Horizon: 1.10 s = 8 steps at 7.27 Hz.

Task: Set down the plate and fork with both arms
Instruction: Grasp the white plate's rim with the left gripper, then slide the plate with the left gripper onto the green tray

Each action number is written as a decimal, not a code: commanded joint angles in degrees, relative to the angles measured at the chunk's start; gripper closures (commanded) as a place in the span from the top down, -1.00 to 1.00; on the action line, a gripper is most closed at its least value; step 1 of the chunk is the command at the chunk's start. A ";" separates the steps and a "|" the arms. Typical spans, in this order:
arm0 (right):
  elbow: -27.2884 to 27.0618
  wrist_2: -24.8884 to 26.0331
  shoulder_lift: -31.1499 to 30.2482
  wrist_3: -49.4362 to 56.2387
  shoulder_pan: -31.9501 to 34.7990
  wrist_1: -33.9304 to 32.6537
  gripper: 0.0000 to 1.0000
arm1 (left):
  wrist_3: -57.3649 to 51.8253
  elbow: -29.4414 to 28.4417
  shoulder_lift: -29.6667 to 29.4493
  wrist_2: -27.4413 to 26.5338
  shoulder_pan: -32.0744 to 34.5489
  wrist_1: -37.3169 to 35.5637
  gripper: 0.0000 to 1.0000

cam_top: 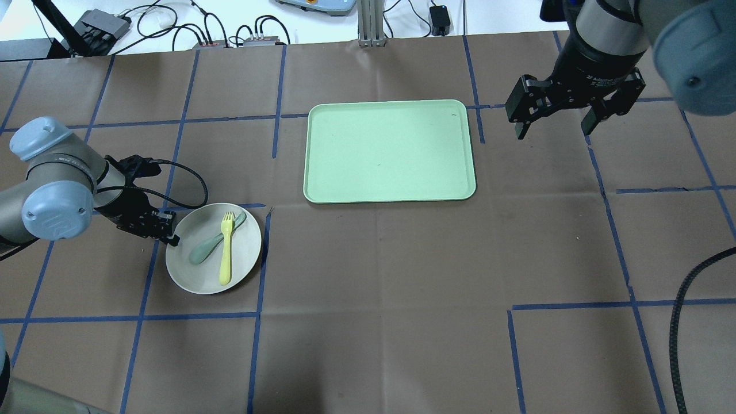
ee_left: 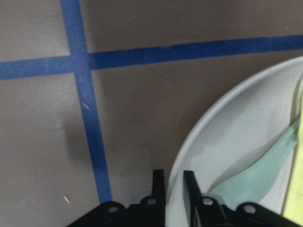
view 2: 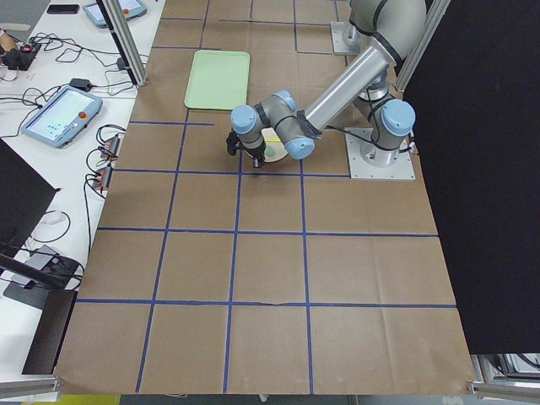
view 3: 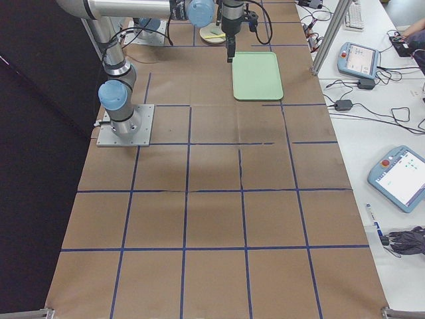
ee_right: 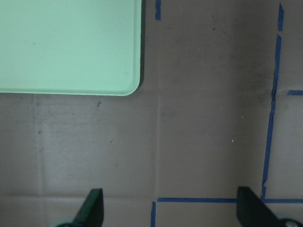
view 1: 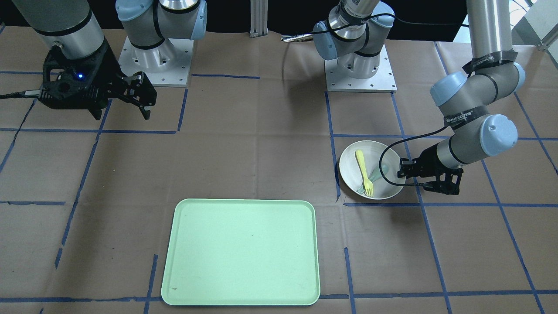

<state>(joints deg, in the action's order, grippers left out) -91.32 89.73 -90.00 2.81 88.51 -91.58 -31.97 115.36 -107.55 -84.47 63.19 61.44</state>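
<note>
The off-white plate [cam_top: 198,277] sits on the brown paper on my left side, also in the front view [view 1: 352,171]. The pale-yellow fork [cam_top: 226,248] lies in it, crossing a grey-green spoon [cam_top: 202,250]. My left gripper [cam_top: 170,233] is at the plate's left rim. In the left wrist view its gripper [ee_left: 174,187] has its two fingers closing on the rim of the plate [ee_left: 227,151], one inside and one outside. My right gripper [cam_top: 555,123] hangs open and empty to the right of the tray, above the table; it also shows in the right wrist view [ee_right: 170,210].
The pale green tray [cam_top: 391,149] lies empty in the middle far part of the table, also in the front view [view 1: 242,250] and right wrist view [ee_right: 71,47]. Blue tape lines cross the brown paper. Both arm bases [view 1: 359,65] stand at the robot's edge.
</note>
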 commanded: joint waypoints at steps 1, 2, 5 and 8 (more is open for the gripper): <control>0.00 0.00 0.00 0.00 -0.01 0.00 1.00 | -0.02 0.04 0.67 0.88 -0.09 0.00 -0.84; 0.00 0.00 0.00 0.00 -0.01 0.00 1.00 | -0.02 -0.13 1.02 3.32 -0.18 0.00 -0.86; 0.00 0.00 0.00 0.00 0.08 0.09 1.00 | 0.15 -0.31 2.94 8.07 0.00 0.79 -0.98; 0.00 0.09 0.00 0.00 -0.01 0.09 1.00 | 4.09 -0.66 2.35 12.92 2.71 0.27 -1.00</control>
<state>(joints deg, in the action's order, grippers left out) -91.32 89.81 -90.00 2.81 88.52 -91.50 -29.96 114.92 -104.62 -72.95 64.35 62.33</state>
